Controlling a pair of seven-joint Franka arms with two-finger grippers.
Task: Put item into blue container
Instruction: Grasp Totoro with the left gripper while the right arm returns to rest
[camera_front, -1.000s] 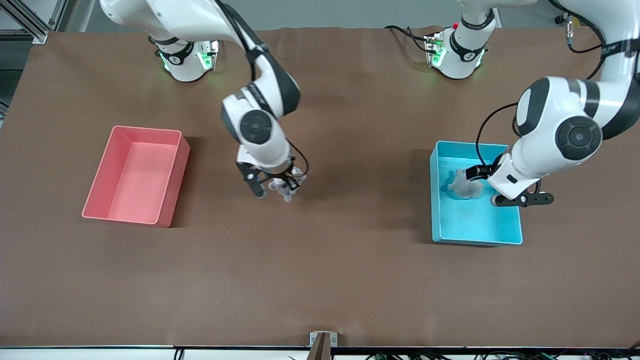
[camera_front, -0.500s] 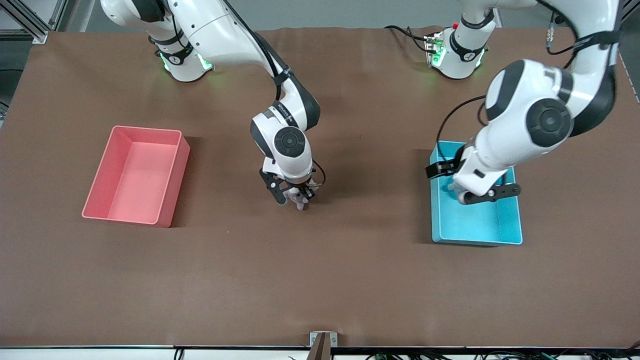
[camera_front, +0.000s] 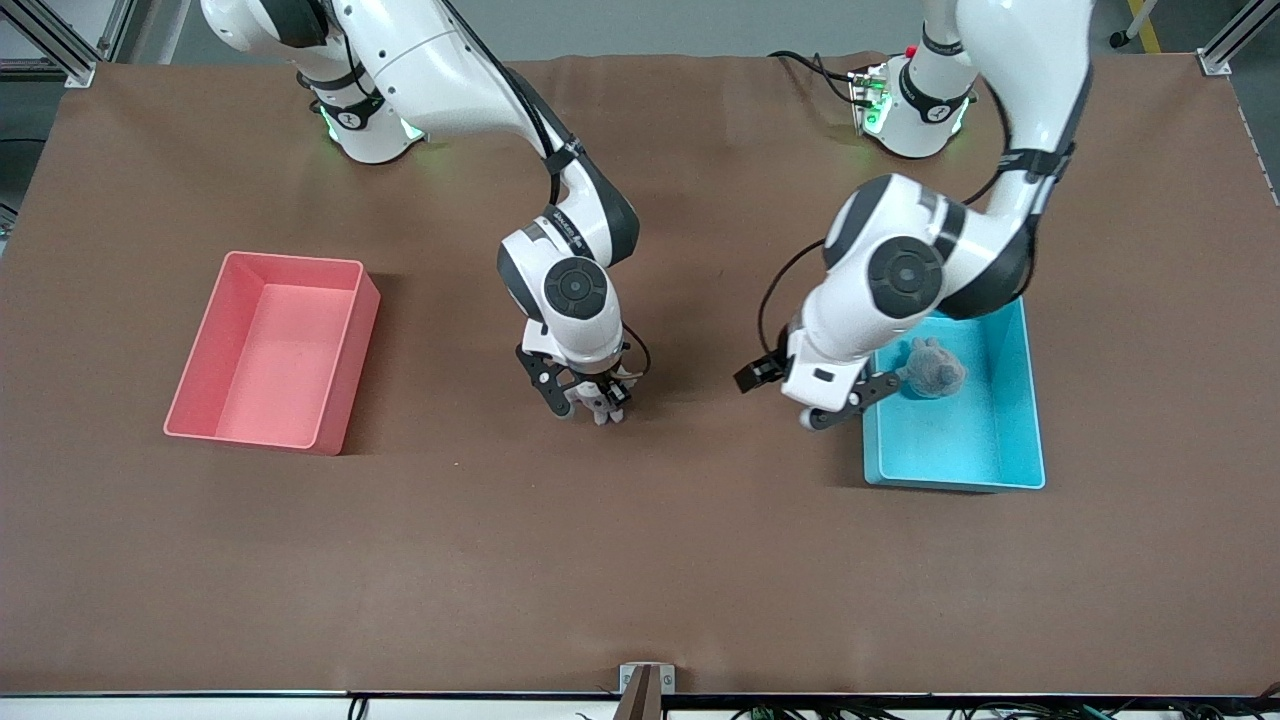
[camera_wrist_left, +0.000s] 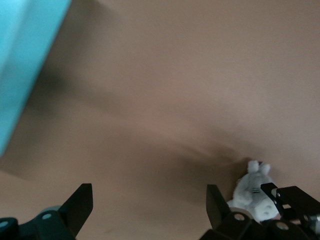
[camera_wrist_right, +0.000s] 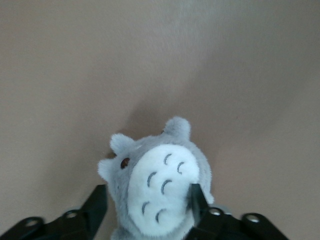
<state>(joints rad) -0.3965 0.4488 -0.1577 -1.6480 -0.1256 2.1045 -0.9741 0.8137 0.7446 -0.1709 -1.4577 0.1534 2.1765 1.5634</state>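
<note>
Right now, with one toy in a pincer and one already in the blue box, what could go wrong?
The right pincer is opening around the grey and white plush, so the soft toy might slip out. The left pincer, open, hangs over the table beside the blue container, so the arms could collide there. The grey plush already inside leaves less room for a drop.

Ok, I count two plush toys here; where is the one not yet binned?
In the front view the grey-and-white plush toy sits mid-table between the pink bin and blue container, with the right gripper around it.
</note>
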